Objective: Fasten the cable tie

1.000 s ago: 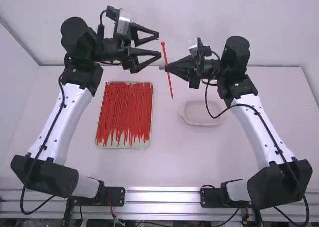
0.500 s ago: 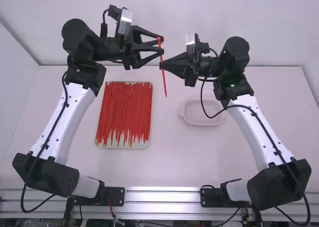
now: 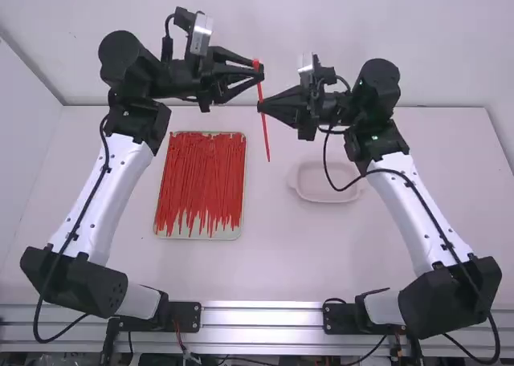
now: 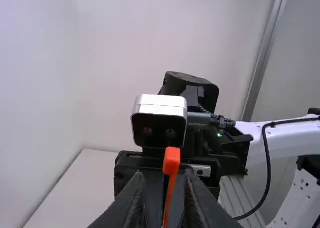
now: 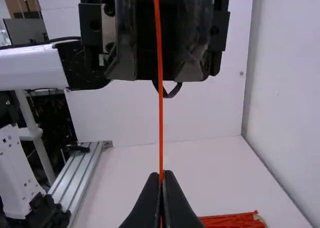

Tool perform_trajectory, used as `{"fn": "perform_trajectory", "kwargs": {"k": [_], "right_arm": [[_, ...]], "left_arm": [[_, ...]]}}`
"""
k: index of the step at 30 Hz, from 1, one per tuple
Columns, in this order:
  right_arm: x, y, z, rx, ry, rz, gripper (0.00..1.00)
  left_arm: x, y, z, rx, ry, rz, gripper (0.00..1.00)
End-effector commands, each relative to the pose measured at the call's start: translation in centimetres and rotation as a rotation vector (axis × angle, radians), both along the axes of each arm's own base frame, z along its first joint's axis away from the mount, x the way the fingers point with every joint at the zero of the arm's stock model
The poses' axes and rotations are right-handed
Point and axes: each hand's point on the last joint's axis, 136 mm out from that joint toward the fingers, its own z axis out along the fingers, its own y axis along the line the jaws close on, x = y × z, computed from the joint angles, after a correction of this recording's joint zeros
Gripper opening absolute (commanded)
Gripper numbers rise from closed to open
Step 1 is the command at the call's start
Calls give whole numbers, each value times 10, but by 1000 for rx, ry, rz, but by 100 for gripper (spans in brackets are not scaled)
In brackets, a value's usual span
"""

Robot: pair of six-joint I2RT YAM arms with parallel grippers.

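Right claw pinches one tie (image 3: 264,133), left claw is closing on it.
It hangs upright over the far table (image 3: 273,237); left claw closing on its head, right closed just below.

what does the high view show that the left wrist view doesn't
High view: the tray of red ties and the white dish on the table. Left wrist view: the tie's head up close, with the right arm's wrist camera behind it. Both: the red cable tie, with the left gripper closing at its head and the right gripper pinching it lower down.
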Motion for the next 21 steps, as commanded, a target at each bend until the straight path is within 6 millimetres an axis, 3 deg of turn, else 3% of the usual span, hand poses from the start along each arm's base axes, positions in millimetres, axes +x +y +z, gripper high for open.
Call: {"fn": "perform_trajectory", "kwargs": {"k": [1,3,12,14,15,16,17,21], "right_arm": [[-7,-4,17,12,-45,-3,0],[-7,-5,17,12,-45,-2,0],[-10,-1,17,12,-45,10,0],[-10,0,17,12,-36,13,9],[-9,-1,17,14,-11,7,23],[-8,-2,17,14,10,3,54],[-6,-6,17,14,48,-4,100],[-3,-16,16,10,130,-3,100]], "left_arm": [[-4,1,12,-9,-30,1,15],[-4,1,12,-12,-13,3,2],[-4,1,12,-13,-7,3,2],[-2,1,11,-14,9,11,2],[4,3,10,-18,30,34,2],[8,6,9,-21,44,54,2],[15,11,8,-22,66,81,2],[21,20,5,-19,87,107,2]]}}
